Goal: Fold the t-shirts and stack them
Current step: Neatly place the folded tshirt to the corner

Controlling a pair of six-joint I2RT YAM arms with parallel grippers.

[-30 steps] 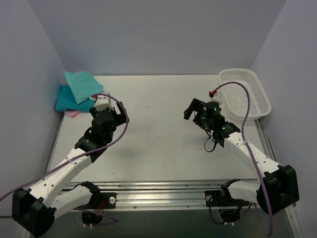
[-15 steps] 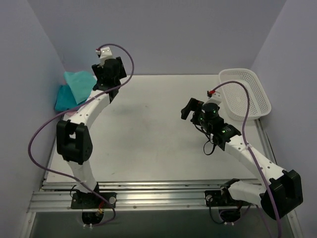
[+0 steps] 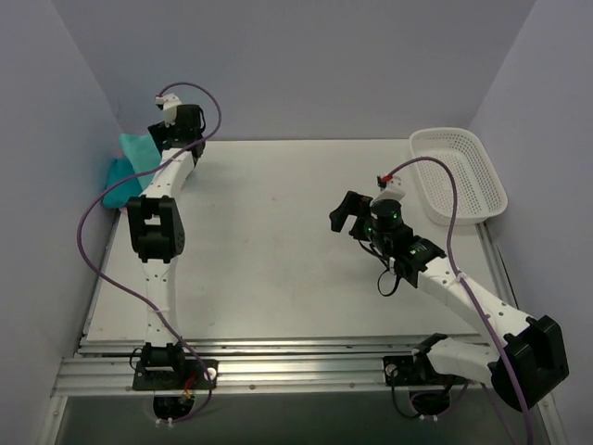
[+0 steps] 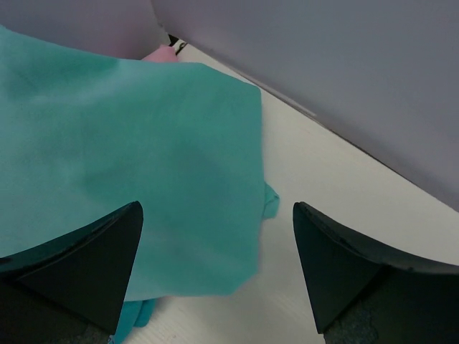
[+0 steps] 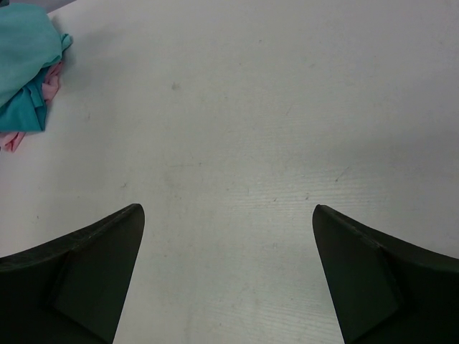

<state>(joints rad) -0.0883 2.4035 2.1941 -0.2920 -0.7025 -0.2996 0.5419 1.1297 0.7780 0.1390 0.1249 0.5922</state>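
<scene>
Start at the middle of the counter [image 3: 278, 269]: find the right hand [image 5: 226, 209] hovering there, fingers apart, nothing between them, bare surface below.

Look on to the far-left corner: find the left hand [image 4: 216, 211] poised over the pile, fingers likewise spread wide and clamped on nothing. The tips are still clear of the cloth.

Locate the t-shirts in that corner, all three in one pile:
- light teal-green shirt [image 4: 122, 158] on top, lying as a flat folded panel;
- darker teal-blue shirt [image 5: 32, 107] beneath it;
- pink shirt [image 5: 10, 140] at the bottom, showing only at the edges.

Note the white mesh basket [image 3: 482, 190] at the far-right corner, well apart from both hands.

Judge the step as reaching for the pile: top shirt not yet picked up, nothing gripped. Note the lower layers bunched rather than square.

For the next move, bring the left hand onto the pile to grip the top layer.
</scene>
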